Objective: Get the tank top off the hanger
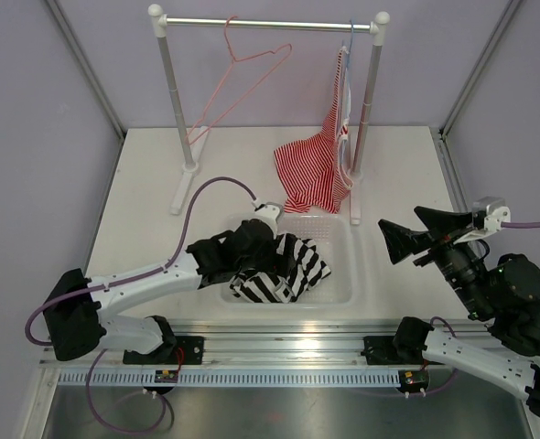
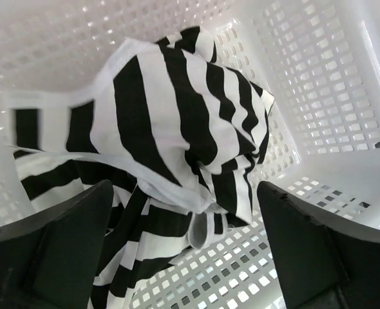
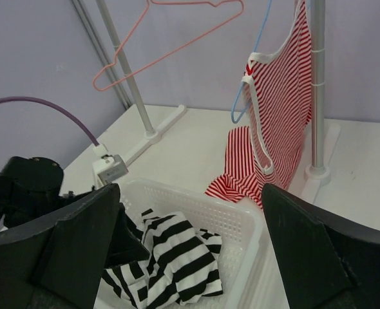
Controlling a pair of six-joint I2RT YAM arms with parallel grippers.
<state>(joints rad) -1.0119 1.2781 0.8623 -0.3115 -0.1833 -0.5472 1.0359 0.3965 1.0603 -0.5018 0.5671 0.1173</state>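
One crumpled, bold-striped tank top (image 2: 177,129) lies in the perforated white basket (image 2: 325,84) beneath the spread left end effector (image 2: 185,187), the right end effector (image 3: 190,193) likewise spread.

a white clothes rack (image 1: 270,22) stands at the far side of the table (image 1: 151,201), with a red-and-white striped top (image 1: 311,174) on a pale blue hanger (image 3: 232,113) at the rack's right end, and a white perforated basket (image 1: 343,274) in front of the rack.

Tank top (image 1: 288,270) 9 o'clock part hidden under left arm (image 1: 151,279); hanger (image 3: 171,45) hook cut off, 12 o'clock; fabric edge seemingly blurred.
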